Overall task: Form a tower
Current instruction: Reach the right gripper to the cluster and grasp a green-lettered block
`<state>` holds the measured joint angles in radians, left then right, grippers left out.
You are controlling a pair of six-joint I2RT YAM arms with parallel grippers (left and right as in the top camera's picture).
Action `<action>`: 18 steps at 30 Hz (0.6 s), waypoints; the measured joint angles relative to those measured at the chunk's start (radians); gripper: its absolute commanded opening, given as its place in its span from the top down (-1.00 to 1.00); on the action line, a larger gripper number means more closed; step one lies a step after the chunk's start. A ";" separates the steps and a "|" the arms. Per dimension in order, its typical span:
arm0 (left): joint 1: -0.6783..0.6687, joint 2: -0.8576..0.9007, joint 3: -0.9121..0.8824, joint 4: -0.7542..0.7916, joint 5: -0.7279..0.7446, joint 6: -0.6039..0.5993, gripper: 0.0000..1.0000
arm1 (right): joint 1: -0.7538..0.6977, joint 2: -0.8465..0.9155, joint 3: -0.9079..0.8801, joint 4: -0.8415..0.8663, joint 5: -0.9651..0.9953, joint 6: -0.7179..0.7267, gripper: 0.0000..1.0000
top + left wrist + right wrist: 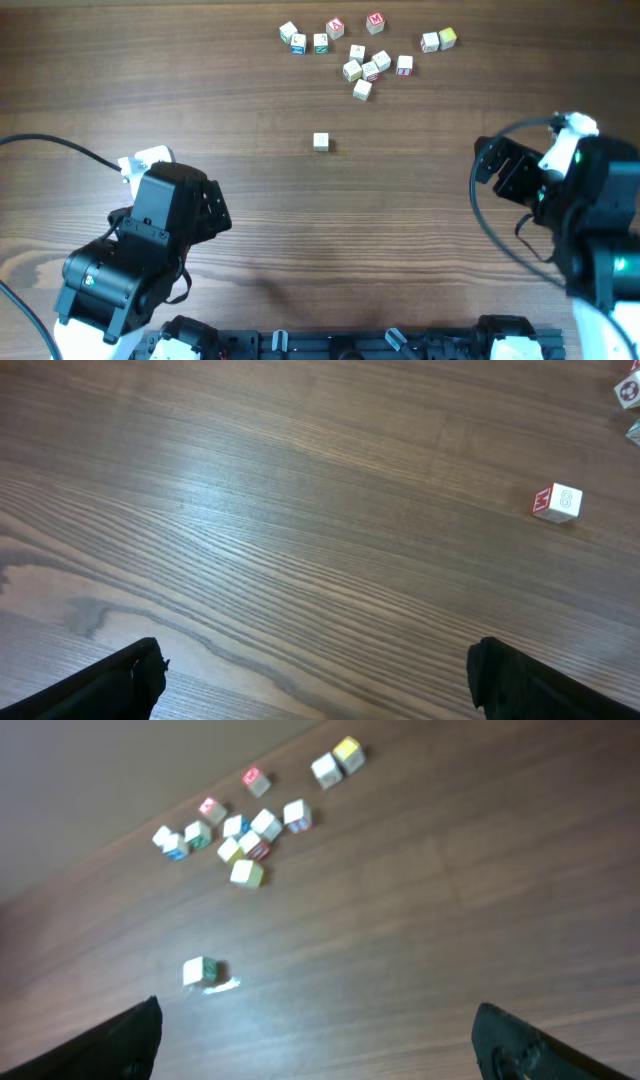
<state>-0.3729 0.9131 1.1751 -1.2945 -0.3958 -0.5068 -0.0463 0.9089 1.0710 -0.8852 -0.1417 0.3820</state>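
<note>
No tower is in view; every cream letter cube lies singly on the wooden table. One lone cube [320, 142] sits mid-table, showing a red letter in the left wrist view [556, 502] and a green face in the right wrist view [200, 971]. Several loose cubes [362, 68] are scattered at the far edge, seen in the right wrist view as a cluster [245, 830]. My left gripper [215, 208] hangs open at the near left, its jaws [315, 670] wide apart over bare wood. My right gripper [500, 165] hangs open at the right [315, 1030], nothing between its fingers.
Two cubes [438, 40], one with a yellow face, lie apart to the right of the far cluster. A black cable [60, 146] runs across the table to the left arm. The arm bases stand along the near edge [330, 345].
</note>
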 measured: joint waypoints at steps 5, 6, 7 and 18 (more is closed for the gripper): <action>0.000 0.000 0.000 -0.002 0.000 0.000 -1.00 | 0.000 0.183 0.220 -0.071 -0.011 -0.047 -0.99; 0.000 0.000 0.000 -0.001 0.000 0.000 -1.00 | 0.000 0.204 0.241 -0.017 -0.046 -0.047 -0.99; 0.000 0.000 0.000 0.000 0.000 0.000 -1.00 | 0.000 0.215 0.243 0.024 -0.072 -0.032 -0.99; 0.000 0.000 0.000 -0.001 0.000 0.000 -1.00 | 0.130 0.629 0.248 0.323 0.005 -0.067 -0.99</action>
<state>-0.3729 0.9131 1.1751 -1.2953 -0.3958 -0.5068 0.0837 1.5379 1.3190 -0.5621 -0.1371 0.3153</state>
